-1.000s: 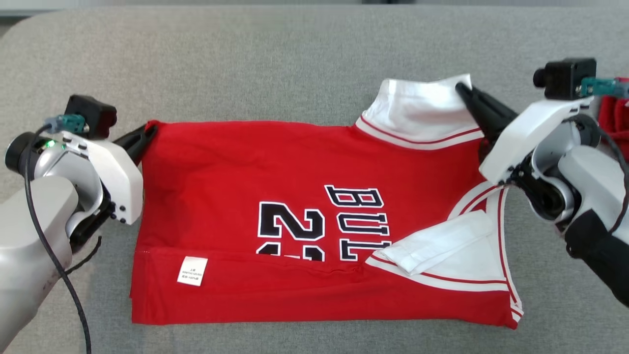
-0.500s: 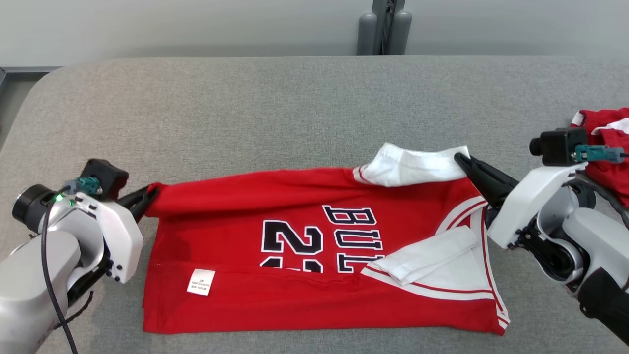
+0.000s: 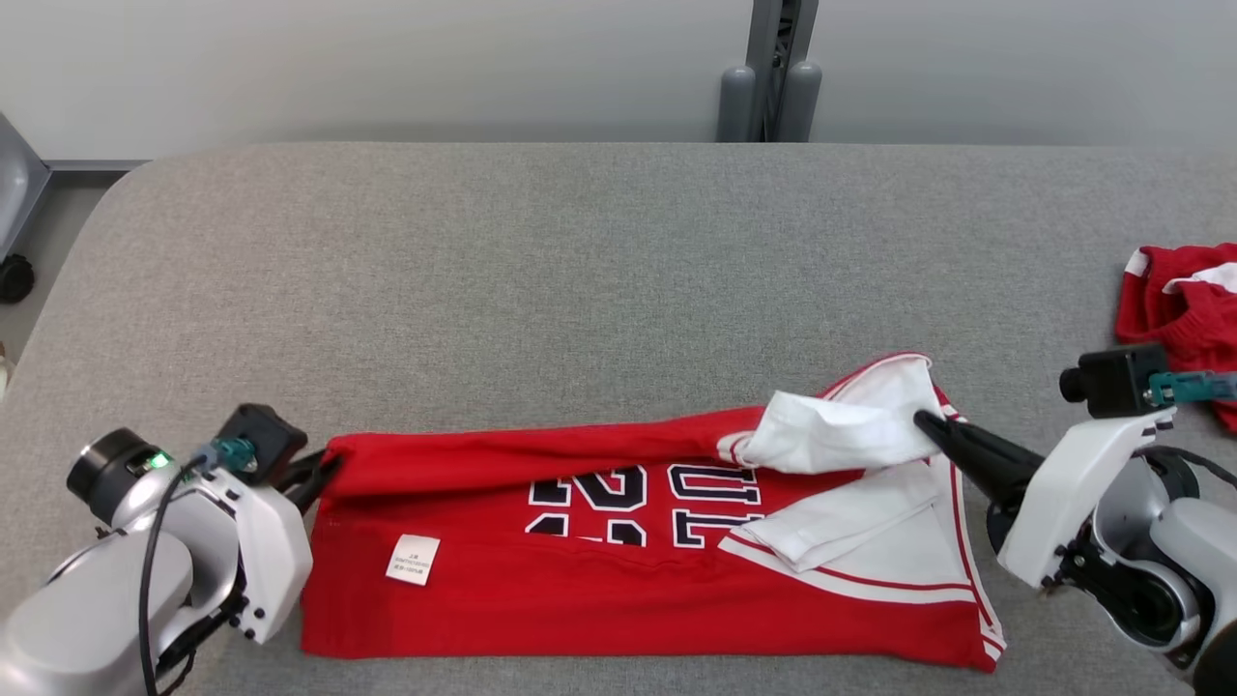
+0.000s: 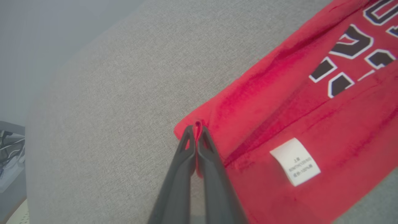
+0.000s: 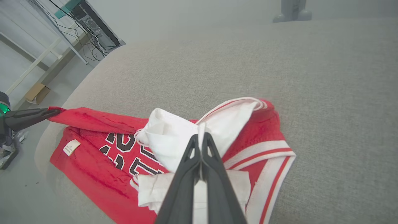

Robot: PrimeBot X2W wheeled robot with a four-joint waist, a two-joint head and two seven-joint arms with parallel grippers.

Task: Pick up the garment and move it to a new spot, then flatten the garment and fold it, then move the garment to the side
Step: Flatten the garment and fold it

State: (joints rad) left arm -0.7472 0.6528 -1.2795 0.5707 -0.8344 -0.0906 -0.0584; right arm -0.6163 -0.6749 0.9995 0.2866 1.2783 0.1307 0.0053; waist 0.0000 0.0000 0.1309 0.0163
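The garment is a red basketball jersey with black-and-white lettering, white sleeves and a white care label, lying along the near edge of the grey table. Its far edge is lifted and partly folded toward me. My left gripper is shut on the jersey's far-left corner. My right gripper is shut on the white sleeve fabric at the far-right corner. In the right wrist view the left gripper shows at the left edge, pinching the red hem.
Another red and white garment lies bunched at the table's right edge. A grey post stands behind the table. Shelving and cables stand on the floor beyond the table's left end.
Both grippers have drawn the jersey's far edge toward me, folding it over the lettering. The head camera has tilted up, bringing the table's back edge and the wall into view.
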